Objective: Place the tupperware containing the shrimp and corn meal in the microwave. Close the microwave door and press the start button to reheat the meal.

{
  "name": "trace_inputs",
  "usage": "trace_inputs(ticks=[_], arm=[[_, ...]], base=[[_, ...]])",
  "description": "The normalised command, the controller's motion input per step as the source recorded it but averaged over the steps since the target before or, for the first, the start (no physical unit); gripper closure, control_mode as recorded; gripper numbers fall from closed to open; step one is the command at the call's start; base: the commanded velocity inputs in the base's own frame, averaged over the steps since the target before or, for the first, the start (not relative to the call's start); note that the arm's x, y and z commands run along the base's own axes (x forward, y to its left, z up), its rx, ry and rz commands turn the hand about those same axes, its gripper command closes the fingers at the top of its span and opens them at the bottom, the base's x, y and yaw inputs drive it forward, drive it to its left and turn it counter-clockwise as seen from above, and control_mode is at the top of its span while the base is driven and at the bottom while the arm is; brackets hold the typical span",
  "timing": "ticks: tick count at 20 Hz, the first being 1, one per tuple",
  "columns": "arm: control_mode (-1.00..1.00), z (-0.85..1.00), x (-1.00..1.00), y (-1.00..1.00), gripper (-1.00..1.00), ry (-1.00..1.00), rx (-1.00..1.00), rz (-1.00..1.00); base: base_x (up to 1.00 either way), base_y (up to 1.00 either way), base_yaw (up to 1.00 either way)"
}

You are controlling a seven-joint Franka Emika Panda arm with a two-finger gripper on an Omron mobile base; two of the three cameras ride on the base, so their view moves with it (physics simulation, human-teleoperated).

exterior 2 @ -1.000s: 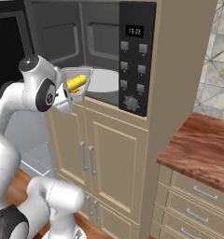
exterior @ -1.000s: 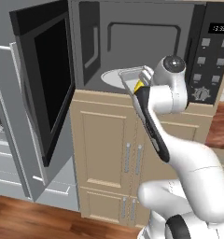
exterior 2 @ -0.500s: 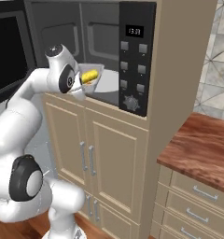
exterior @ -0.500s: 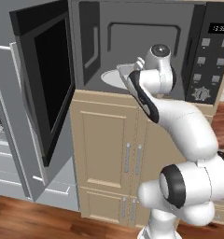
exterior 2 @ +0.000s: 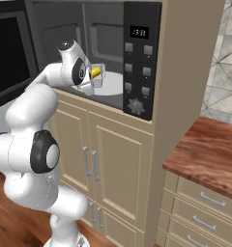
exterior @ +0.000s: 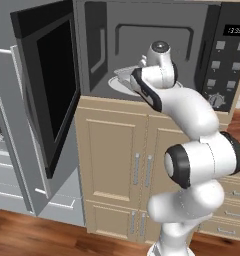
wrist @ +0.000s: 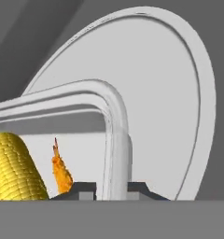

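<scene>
Hand view, nearest: gripper (wrist: 110, 190) clamped on the rim of the tupperware (wrist: 115, 122), one dark finger tip (wrist: 83, 190) on each side of the clear wall. Just inside that wall lie the yellow corn cob piece (wrist: 13, 170) and the small orange shrimp (wrist: 61, 170). Beyond the container, the pale round turntable plate (wrist: 179, 79) spreads under it. Right base view: the tupperware (exterior 2: 96, 75) is held at the front of the open microwave (exterior 2: 108, 34), over the plate's near side; whether it touches the plate, cannot tell. Left base view: the microwave door (exterior: 49, 95) is swung fully open to the left, black glass facing out. Farther right, the button panel (exterior 2: 138, 67) with clock display lit, knob below.
</scene>
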Motion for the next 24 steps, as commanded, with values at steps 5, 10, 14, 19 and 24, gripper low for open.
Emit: trace_inputs(ticks=[5,10,14,19,24], arm=[[-1.0,-0.44,0.27,-0.14,-1.0,0.0,0.0,-0.22],[-1.0,-0.03,-0.68,-0.07,-1.0,-0.18,0.0,-0.15],[-1.0,0.26,-0.93,0.0,-1.0,-0.34,0.0,0.0],[-1.0,0.51,-1.0,0.0,-1.0,-0.28,-0.07,0.0],[-1.0,0.65,-1.0,0.0,-1.0,-0.19,-0.2,0.0]], base=[[0.0,0.0,0.0],[0.0,0.0,0.0],[0.0,0.0,0.0],[0.0,0.0,0.0],[0.0,0.0,0.0]])
